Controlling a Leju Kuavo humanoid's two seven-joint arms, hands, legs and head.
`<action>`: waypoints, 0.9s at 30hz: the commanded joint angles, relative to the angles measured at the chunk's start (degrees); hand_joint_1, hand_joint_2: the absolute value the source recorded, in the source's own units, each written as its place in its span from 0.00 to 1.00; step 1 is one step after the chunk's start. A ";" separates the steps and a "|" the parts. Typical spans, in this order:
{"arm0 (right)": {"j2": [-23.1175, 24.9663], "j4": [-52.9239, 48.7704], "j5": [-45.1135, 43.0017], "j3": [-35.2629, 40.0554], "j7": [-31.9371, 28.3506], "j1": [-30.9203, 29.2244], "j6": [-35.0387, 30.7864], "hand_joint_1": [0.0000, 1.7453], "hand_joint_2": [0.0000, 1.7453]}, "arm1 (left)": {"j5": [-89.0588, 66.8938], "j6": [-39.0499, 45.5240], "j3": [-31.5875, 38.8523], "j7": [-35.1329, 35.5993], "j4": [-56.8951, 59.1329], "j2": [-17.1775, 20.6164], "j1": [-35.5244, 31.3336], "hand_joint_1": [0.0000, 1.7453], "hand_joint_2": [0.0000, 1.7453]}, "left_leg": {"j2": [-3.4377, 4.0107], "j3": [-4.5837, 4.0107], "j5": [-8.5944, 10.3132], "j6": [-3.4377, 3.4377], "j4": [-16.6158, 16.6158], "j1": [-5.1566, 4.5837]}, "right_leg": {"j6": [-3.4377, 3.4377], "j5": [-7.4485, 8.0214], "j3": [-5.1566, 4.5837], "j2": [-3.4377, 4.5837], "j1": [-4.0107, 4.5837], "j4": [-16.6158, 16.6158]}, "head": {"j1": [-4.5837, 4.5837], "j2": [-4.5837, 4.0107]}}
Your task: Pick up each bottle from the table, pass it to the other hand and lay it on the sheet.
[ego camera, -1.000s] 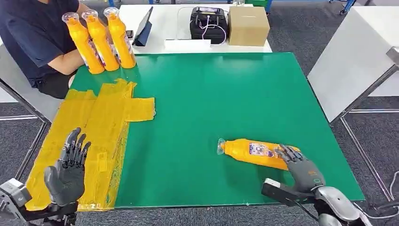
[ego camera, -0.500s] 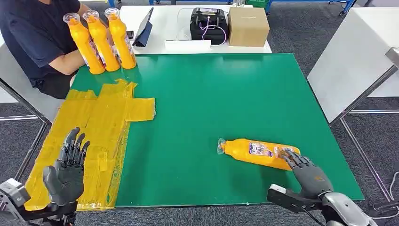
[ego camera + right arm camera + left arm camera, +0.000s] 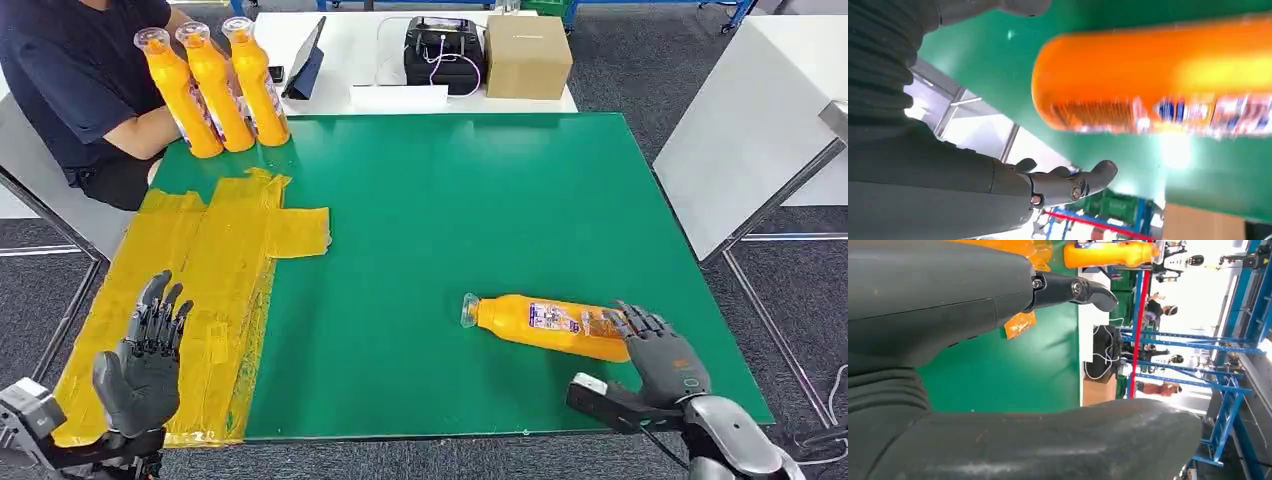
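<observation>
An orange bottle lies on its side on the green table, near the front right, cap end pointing left. My right hand is beside its base with fingers spread, holding nothing; whether the fingertips touch it I cannot tell. The right wrist view has the bottle close in front of the open fingers. My left hand hovers open, fingers apart, over the front of the yellow sheet. Three more orange bottles stand upright at the table's far left corner.
A person in a dark shirt sits at the far left behind the standing bottles. A white table behind holds a cardboard box, a black device and a tablet. Another white table stands right.
My right hand has slid right and back along the bottle toward its base; the bottle stays put. The left hand has barely moved.
</observation>
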 commanded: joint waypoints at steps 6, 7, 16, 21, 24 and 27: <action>6.32 15.24 1.22 -0.18 -0.63 -8.83 1.47 0.00 1.00 | 0.48 0.13 -0.87 1.02 2.95 0.64 -3.13 0.00 0.00 | 0.20 0.38 -0.06 -0.03 -0.16 0.02 | -0.02 0.01 0.37 0.18 0.02 -0.22 | 0.00 0.00; 6.36 16.63 0.86 0.12 -1.12 -9.63 1.90 0.00 1.00 | 0.61 0.23 -1.11 1.01 3.07 0.87 -3.33 0.00 0.00 | 0.18 0.30 -0.04 -0.03 -0.13 0.01 | -0.02 0.02 0.29 0.16 0.02 -0.17 | 0.00 0.00; 6.55 20.94 -0.75 1.49 -2.21 -12.87 3.58 0.00 1.00 | 1.38 0.61 -1.64 1.11 3.46 1.76 -3.97 0.00 0.00 | 0.16 0.22 -0.02 -0.02 -0.09 -0.01 | -0.01 0.02 0.20 0.15 0.00 -0.11 | 0.00 0.00; 7.13 27.83 -2.06 5.77 -2.75 -18.90 5.07 0.00 1.00 | 2.16 1.04 -2.97 1.29 5.02 2.69 -5.73 0.00 0.00 | 0.17 0.21 -0.01 -0.02 -0.10 -0.01 | -0.01 0.03 0.19 0.16 0.00 -0.11 | 0.00 0.00; 8.21 31.99 -2.24 8.46 -3.07 -22.93 4.65 0.00 1.00 | 2.32 1.28 -3.65 1.28 5.27 3.08 -6.40 0.00 0.00 | 0.33 0.31 -0.02 -0.03 -0.13 -0.01 | -0.02 0.06 0.25 0.30 0.00 -0.13 | 0.00 0.00; 9.95 34.84 -2.61 10.52 -3.26 -26.36 4.40 0.00 1.00 | 2.48 1.35 -3.65 1.31 5.41 3.24 -6.69 0.00 0.00 | 0.33 0.21 -0.01 -0.03 -0.09 -0.01 | -0.02 0.08 0.15 0.30 0.00 -0.08 | 0.00 0.00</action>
